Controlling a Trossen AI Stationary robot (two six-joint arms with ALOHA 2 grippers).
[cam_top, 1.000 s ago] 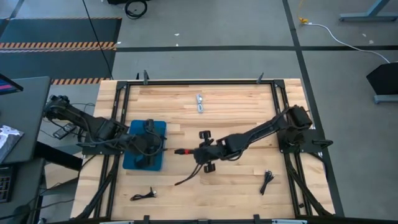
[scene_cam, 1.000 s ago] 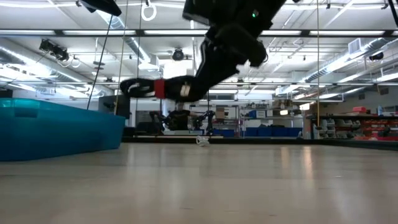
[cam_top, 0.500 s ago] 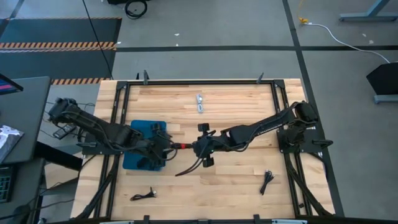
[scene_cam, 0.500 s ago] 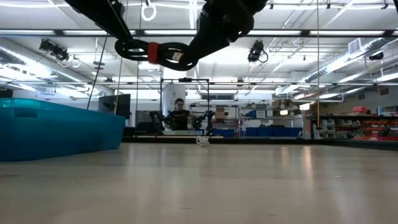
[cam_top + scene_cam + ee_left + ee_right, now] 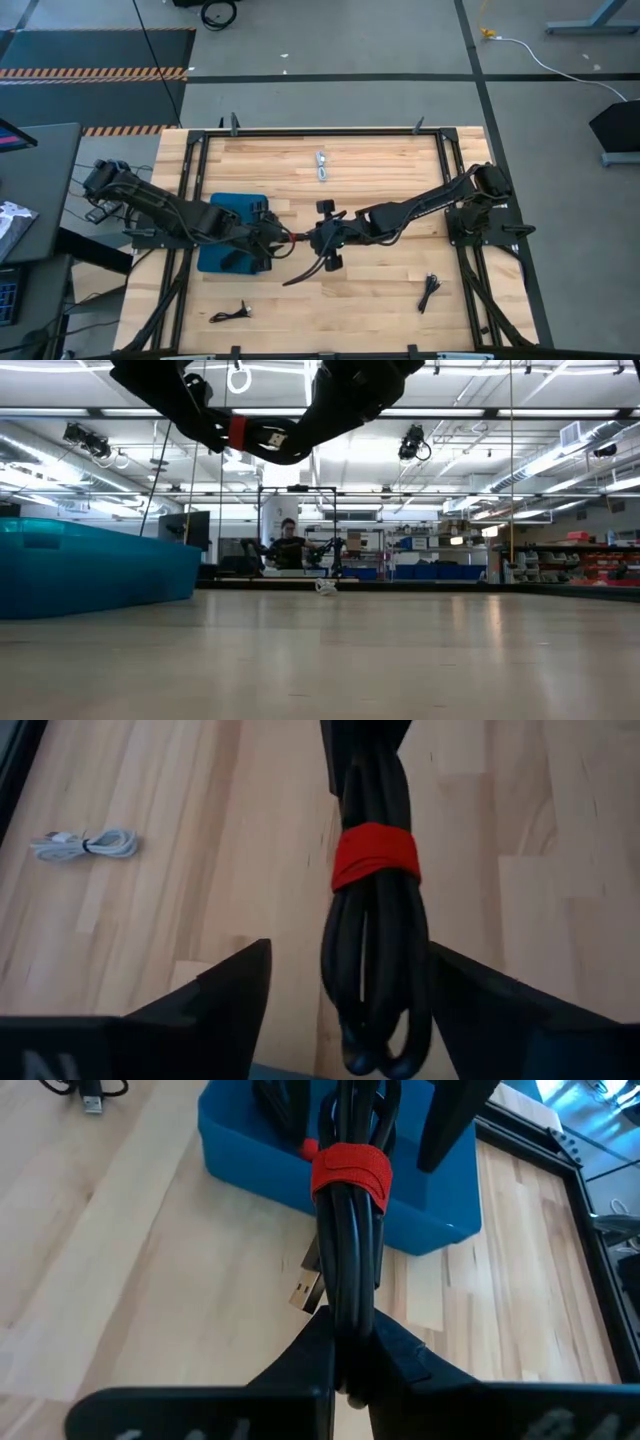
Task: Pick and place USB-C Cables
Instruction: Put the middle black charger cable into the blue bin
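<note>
A black USB-C cable bundle (image 5: 350,1230), bound by a red strap (image 5: 351,1172), hangs in the air between the two arms near the middle of the worktop (image 5: 380,290), just beside the blue bin (image 5: 222,262). The right pincer (image 5: 350,1355) is clenched on one end of the bundle, its fingers pressed tight against the black loops, with a metal plug (image 5: 306,1292) sticking out to the side. The other end of the bundle sits between the widely spread fingers (image 5: 225,995) of the left pincer (image 5: 375,1010), which is released and not gripping it. In the level view, the strapped bundle (image 5: 262,440) is seen well above the worktop, with both dark arms meeting over it. From above, the left pincer (image 5: 268,240) hovers at the bin's edge nearest the centre, and the right pincer (image 5: 312,240) faces it close by, a loose black tail (image 5: 305,272) drooping under the right arm.

Elsewhere on the worktop, a white cable bundle (image 5: 321,165) lies near the far edge, a small black cable (image 5: 231,314) lies at the near edge on the left arm's side, and another black cable (image 5: 431,291) lies near the right arm's base. Dark cable shapes (image 5: 285,1105) lie inside the bin.
</note>
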